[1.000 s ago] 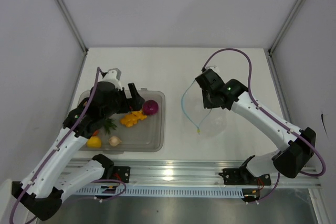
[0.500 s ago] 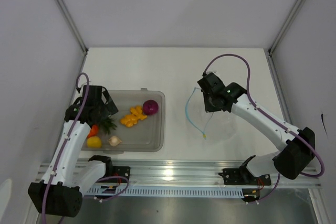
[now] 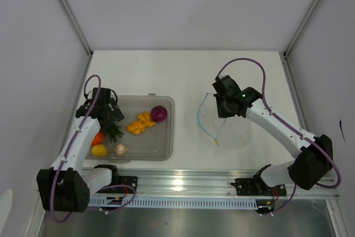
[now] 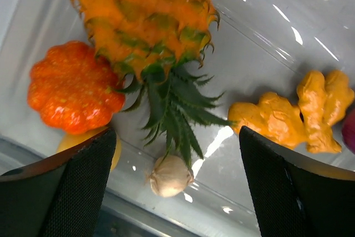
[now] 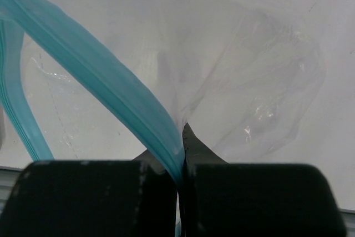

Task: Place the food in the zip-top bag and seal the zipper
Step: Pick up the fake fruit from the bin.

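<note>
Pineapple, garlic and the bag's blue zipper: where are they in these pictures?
Pineapple [image 4: 144, 15]: left wrist view, on its orange scaly body.
Garlic [image 4: 170, 175]: left wrist view, middle of the bulb.
Zipper [image 5: 100, 81]: right wrist view, midway along the blue strip.

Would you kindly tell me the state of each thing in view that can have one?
zip-top bag, mouth open, no food inside
zipper, unsealed, pinched at one spot
right gripper, shut on the zipper
left gripper, open, holding nothing, over the food
food, loose in the tub, none bagged
tub, uncovered
</note>
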`<act>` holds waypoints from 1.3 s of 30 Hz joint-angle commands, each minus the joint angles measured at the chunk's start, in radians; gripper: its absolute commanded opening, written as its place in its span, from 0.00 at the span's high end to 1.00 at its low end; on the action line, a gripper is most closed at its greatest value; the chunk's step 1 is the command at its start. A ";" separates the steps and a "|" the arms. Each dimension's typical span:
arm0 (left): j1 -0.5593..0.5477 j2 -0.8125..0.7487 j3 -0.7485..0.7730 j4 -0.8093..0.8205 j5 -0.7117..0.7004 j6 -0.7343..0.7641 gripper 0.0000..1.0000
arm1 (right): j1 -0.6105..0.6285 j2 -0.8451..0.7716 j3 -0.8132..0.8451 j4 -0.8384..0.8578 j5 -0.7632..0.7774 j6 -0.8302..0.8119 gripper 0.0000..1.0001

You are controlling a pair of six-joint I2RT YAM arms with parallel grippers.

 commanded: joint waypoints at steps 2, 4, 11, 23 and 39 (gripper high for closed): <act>0.014 0.078 -0.016 0.115 0.002 -0.027 0.08 | -0.021 -0.024 0.006 0.033 -0.033 -0.033 1.00; 0.014 0.108 -0.013 0.106 -0.024 -0.050 0.08 | -0.027 -0.023 0.009 0.035 -0.041 -0.036 1.00; 0.018 0.153 -0.045 0.107 -0.109 -0.212 0.07 | -0.045 -0.023 0.002 0.049 -0.061 -0.036 1.00; 0.054 0.323 -0.015 0.164 -0.080 -0.272 0.25 | -0.055 -0.040 -0.011 0.036 -0.053 -0.031 1.00; 0.032 0.046 -0.030 0.161 0.146 -0.140 0.94 | -0.055 -0.064 0.002 0.000 -0.044 -0.016 1.00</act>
